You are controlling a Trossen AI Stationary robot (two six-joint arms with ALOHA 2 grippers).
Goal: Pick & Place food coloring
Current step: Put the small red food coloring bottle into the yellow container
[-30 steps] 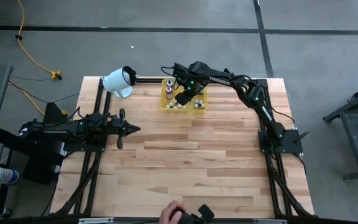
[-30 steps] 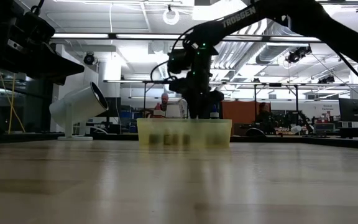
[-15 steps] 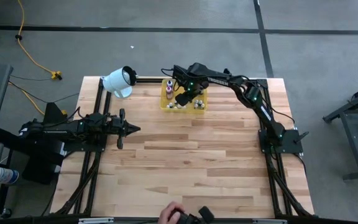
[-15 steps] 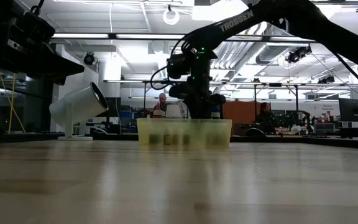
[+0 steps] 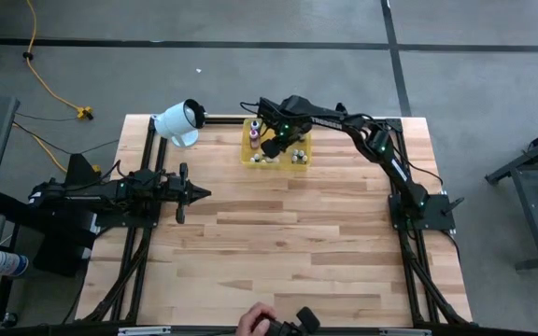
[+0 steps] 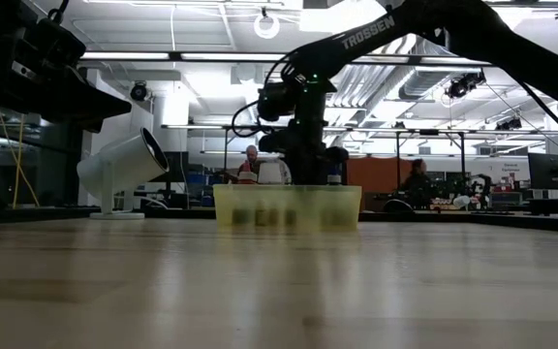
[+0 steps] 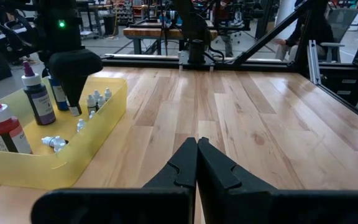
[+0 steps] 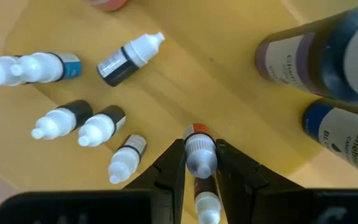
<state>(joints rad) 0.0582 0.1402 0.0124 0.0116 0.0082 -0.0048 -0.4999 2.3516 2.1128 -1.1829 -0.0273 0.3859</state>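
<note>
Figure: a two-arm robot at a wooden table [image 5: 288, 233], described from the near edge to the far edge. At the near edge in the high view, part of a person's hand [image 5: 253, 320] shows beside a dark object. Midway up the left side, the left gripper [image 5: 202, 194] is held up over the table with its two dark fingers [image 7: 185, 163] pressed together, closed on nothing, well apart from the tray. At the far edge, a translucent yellow tray [image 5: 276, 161] sits near a white cylinder [image 5: 177, 121], which stands at the table's far left corner. The right arm reaches across from the right side, and the right gripper [image 5: 274, 143] hangs over the tray's interior. In the right wrist view its fingers [image 8: 171, 167] clamp a small dropper bottle [image 8: 200, 153] with a whitish cap and an orange band, held above the tray floor. The remaining food coloring [image 8: 79, 121] lies in the tray: several whitish droppers, most standing upright, scattered and mostly apart. Taller dark-bodied bottles [image 8: 334, 53] stand upright just beside one another at one tray end, and the left wrist view adds a red bottle [image 7: 2, 127] standing near them. In the low view the tray's wall [image 6: 287, 206] shows the droppers only as dim shapes.
</note>
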